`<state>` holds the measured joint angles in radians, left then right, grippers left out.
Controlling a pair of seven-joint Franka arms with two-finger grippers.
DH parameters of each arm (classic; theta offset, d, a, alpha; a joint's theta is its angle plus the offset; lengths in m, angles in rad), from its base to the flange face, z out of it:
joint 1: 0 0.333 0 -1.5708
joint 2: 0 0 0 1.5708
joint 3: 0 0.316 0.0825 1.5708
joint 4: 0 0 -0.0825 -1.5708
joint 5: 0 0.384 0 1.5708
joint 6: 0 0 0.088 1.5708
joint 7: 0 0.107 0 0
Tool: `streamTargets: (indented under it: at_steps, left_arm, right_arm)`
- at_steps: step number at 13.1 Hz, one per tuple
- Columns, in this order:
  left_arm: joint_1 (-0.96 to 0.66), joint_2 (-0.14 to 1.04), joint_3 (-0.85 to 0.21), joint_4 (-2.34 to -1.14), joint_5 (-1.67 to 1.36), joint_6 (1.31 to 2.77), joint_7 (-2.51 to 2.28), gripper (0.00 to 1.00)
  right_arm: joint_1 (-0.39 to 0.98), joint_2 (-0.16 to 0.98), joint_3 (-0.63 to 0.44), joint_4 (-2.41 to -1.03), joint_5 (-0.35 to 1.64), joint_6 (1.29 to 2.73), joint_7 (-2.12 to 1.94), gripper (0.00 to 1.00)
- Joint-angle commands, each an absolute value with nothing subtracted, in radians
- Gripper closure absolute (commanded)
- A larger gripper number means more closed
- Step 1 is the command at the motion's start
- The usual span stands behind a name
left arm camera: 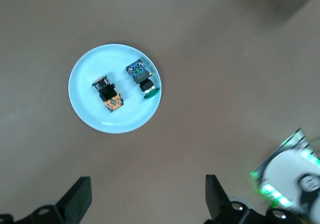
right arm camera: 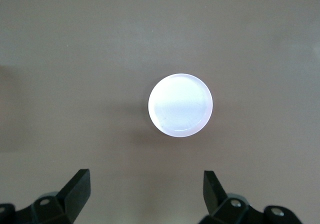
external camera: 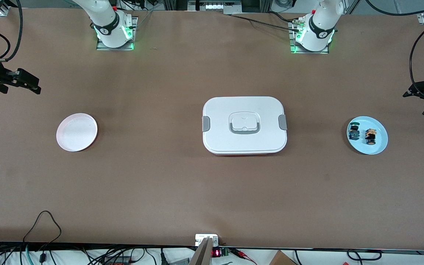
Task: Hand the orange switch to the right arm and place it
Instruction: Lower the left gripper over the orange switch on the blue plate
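The orange switch (external camera: 370, 136) lies on its side on a light blue plate (external camera: 379, 145) at the left arm's end of the table. It also shows in the left wrist view (left arm camera: 107, 93), on the same plate (left arm camera: 85, 74). A green-capped blue switch (external camera: 354, 132) lies beside it (left arm camera: 141, 77). My left gripper (external camera: 419, 89) hangs high over the table beside the blue plate, open and empty (left arm camera: 148, 199). My right gripper (external camera: 26, 81) hangs high over the table by a pink plate (external camera: 76, 132), open and empty (right arm camera: 147, 194). The pink plate (right arm camera: 180, 105) holds nothing.
A white lidded box (external camera: 244, 125) with grey latches stands at the middle of the table between the two plates. The left arm's base (left arm camera: 290, 176) with green lights shows in the left wrist view. Cables run along the table's edges.
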<state>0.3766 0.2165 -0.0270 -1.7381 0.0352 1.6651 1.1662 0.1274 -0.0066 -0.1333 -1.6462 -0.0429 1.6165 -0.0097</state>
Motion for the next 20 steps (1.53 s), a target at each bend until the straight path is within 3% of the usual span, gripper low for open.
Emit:
streamTargets:
  at_steps: [1,5,10,20]
  left_arm:
    - [0.396,0.195,-0.038,-1.885,0.048,1.811,1.44,0.0]
    - [0.408,0.216,-0.04,-2.072,0.035,2.124,1.782,0.0]
    - [0.41,0.299,-0.049,-2.167,0.025,2.388,2.031,0.0]
    - [0.448,0.439,-0.087,-2.122,-0.037,2.531,2.115,0.0]
  right_arm:
    - [0.121,-0.003,-0.129,-1.629,-0.028,1.603,-0.02,0.0]
    - [0.123,-0.003,-0.129,-1.629,-0.028,1.603,-0.02,0.0]
    - [0.123,-0.003,-0.127,-1.629,-0.026,1.603,-0.018,0.0]
    - [0.124,-0.003,-0.126,-1.629,-0.026,1.603,-0.017,0.0]
